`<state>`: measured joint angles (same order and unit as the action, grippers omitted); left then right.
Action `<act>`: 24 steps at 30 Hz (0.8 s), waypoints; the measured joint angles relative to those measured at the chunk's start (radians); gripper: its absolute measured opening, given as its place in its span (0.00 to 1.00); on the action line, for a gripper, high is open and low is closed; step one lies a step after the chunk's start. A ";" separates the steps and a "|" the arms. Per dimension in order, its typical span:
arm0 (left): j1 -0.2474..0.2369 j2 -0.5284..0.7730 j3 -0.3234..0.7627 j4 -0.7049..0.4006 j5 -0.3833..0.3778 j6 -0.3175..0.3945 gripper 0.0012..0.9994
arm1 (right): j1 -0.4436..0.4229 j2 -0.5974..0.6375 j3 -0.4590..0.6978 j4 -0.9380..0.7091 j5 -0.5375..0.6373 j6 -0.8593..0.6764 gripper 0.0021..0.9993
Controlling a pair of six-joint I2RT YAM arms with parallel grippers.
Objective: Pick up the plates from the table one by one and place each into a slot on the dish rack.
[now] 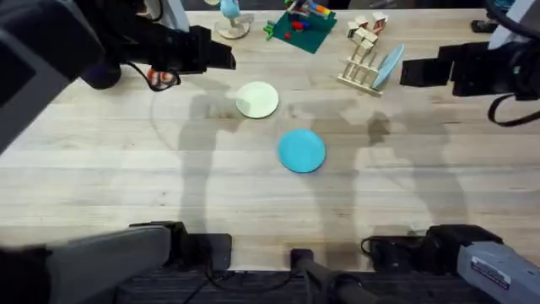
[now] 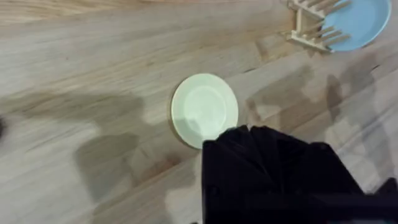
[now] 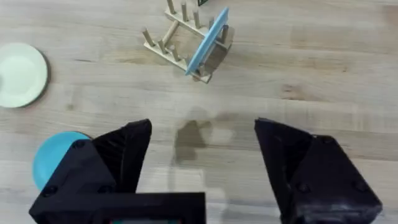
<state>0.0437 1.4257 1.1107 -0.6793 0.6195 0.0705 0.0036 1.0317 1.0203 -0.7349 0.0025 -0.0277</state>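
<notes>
A cream plate (image 1: 257,99) lies flat on the table (image 1: 126,169), and a turquoise plate (image 1: 301,150) lies a little nearer and to its right. The dish rack (image 1: 361,66) stands at the back right with a sky-blue plate (image 1: 389,65) leaning in a slot. My left gripper (image 1: 226,56) hovers high, back and left of the cream plate (image 2: 204,111), its fingers (image 2: 261,155) shut on nothing. My right gripper (image 1: 407,73) hangs just right of the rack, open (image 3: 202,127) and empty. Its view shows the rack (image 3: 171,40), the cream plate (image 3: 22,74) and the turquoise plate (image 3: 53,152).
A green brick board (image 1: 299,29) with coloured toys sits at the back centre, small wooden blocks (image 1: 368,28) beside it. A mug stand (image 1: 231,28) with a blue cup stands at the back left. Bare planks stretch across the front.
</notes>
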 joint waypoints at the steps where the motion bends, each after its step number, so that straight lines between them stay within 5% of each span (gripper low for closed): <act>1: 0.012 0.016 0.000 0.012 0.026 0.001 0.04 | 0.000 0.000 0.000 0.000 0.000 0.000 1.00; 9: 0.080 0.191 0.000 0.089 0.206 0.002 0.04 | 0.000 0.000 0.000 0.000 0.000 0.000 1.00; 24: 0.079 0.390 0.000 0.111 0.257 0.036 0.04 | 0.000 0.000 0.000 0.000 0.000 0.000 1.00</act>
<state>0.1223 1.8155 1.1107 -0.5686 0.8760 0.1062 0.0036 1.0313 1.0203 -0.7353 0.0025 -0.0277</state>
